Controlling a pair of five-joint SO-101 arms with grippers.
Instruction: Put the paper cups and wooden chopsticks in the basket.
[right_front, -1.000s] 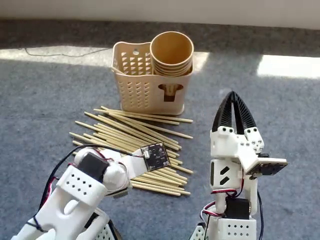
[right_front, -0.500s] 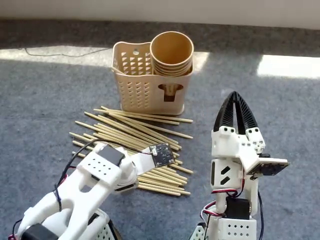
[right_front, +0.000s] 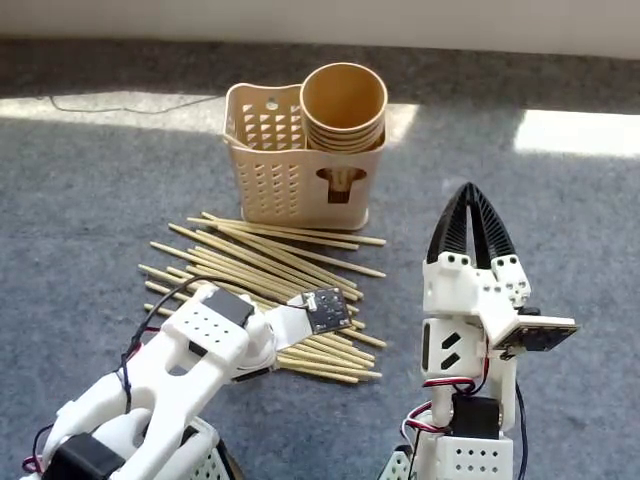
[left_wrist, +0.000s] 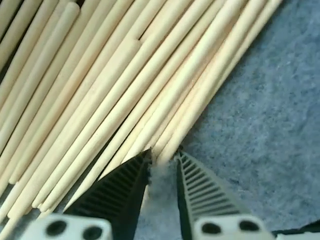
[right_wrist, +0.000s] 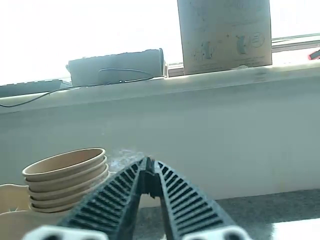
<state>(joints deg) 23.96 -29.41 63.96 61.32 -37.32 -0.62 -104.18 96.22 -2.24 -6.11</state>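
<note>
At 12 o'clock on the bench, the basket stands upright, with a stack of cups in its 3 o'clock compartment. At 6 o'clock of the basket, the chopsticks lie in a loose heap on the bench. The left arm, from 7 o'clock, bends over the heap. The left jaws stand slightly parted, tips at the chopstick ends, bench showing between them. At 3 o'clock the right jaws are closed and empty, pointing to 12 o'clock, clear of the heap.
</note>
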